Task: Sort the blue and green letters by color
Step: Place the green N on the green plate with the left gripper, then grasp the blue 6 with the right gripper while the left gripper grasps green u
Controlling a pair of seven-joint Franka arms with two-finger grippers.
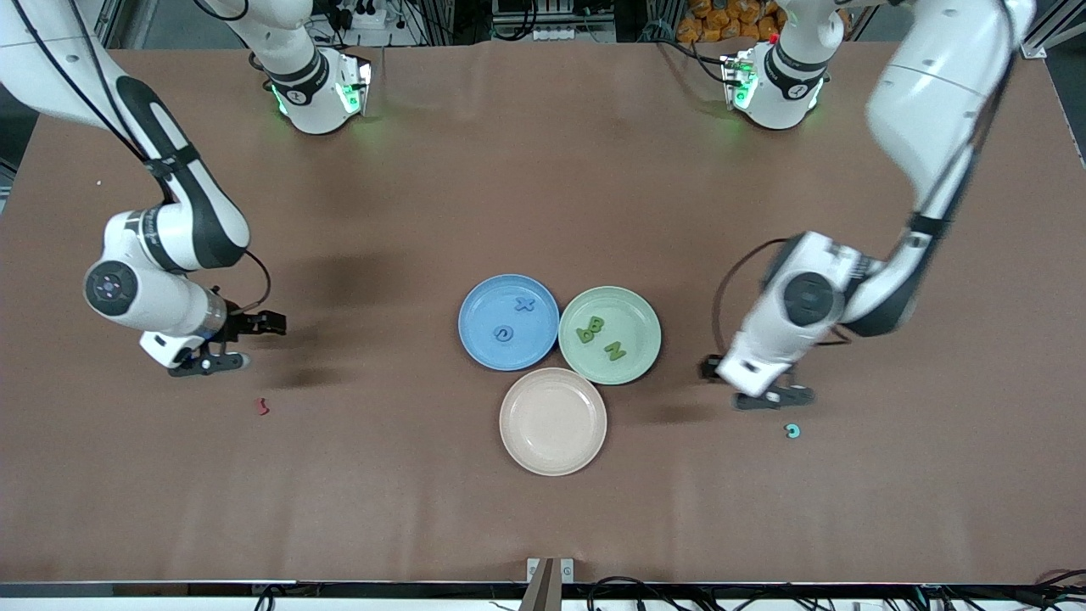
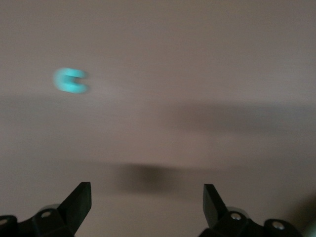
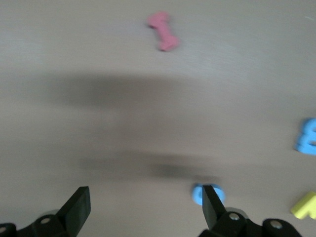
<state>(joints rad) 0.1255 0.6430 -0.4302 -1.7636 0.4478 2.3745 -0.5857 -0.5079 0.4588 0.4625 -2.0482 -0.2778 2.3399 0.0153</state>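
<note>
The blue plate [image 1: 475, 339] holds two blue letters [image 1: 525, 304]. The green plate [image 1: 645, 318] holds olive green letters B [image 1: 590, 329] and N [image 1: 614, 350]. A small teal letter [image 1: 792, 431] lies on the table toward the left arm's end and shows in the left wrist view [image 2: 71, 81]. My left gripper [image 1: 751, 383] [image 2: 147, 197] is open and empty, low over the table beside it. My right gripper [image 1: 246, 343] [image 3: 145, 197] is open and empty over bare table. A round blue letter [image 3: 197, 190] lies by one fingertip [image 3: 213, 202]; another blue letter [image 3: 307, 136] lies at the frame edge.
A beige plate [image 1: 552, 458] sits nearer the front camera than the blue and green plates. A dark-red squiggle [image 1: 262, 407] [image 3: 163, 31] lies near the right gripper. A yellow piece [image 3: 305, 206] lies close to the blue letters there.
</note>
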